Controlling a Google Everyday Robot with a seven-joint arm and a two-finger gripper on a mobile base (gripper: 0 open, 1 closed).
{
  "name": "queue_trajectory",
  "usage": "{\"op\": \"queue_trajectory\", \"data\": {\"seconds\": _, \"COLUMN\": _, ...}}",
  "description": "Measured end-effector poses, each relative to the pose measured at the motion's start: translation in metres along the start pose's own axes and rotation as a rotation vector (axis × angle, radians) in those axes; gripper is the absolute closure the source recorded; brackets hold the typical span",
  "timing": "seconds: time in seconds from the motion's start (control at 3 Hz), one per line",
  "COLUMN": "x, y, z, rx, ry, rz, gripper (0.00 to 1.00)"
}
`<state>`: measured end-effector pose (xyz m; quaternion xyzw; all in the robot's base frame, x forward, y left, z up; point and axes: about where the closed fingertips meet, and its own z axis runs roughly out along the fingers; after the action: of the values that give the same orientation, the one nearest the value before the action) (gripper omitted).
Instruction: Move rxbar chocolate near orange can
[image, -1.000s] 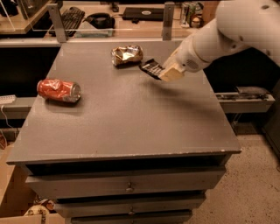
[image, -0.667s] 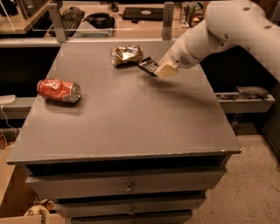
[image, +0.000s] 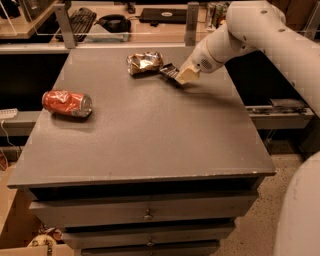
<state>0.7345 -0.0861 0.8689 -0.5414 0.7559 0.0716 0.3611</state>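
Nudged a little further toward 11 o'clock over the last second: gripper (image: 184, 76) at about 1 o'clock on the tabletop (image: 150, 130), jaws now opening at the right end of the rxbar chocolate (image: 169, 71), now lying just beside the orange can (image: 144, 63), perhaps touching it. Probably near done, with only the rest of the release and a retreat left. Elsewhere, drawers (image: 145, 212) under the 6 o'clock edge, a red can (image: 67, 103) on its side at 9 o'clock, well apart, and a keyboard (image: 82, 20) on desks past 12 o'clock.
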Motion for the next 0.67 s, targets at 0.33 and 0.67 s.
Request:
{"op": "queue_trajectory", "data": {"seconds": 0.33, "x": 0.0023, "y": -0.0096, "z": 0.0092, "rx": -0.003, "ry": 0.002, "rz": 0.014, "gripper": 0.38}}
{"op": "queue_trajectory", "data": {"seconds": 0.67, "x": 0.0033, "y": -0.0141, "z": 0.0149, "rx": -0.006, "ry": 0.001, "rz": 0.022, "gripper": 0.15}}
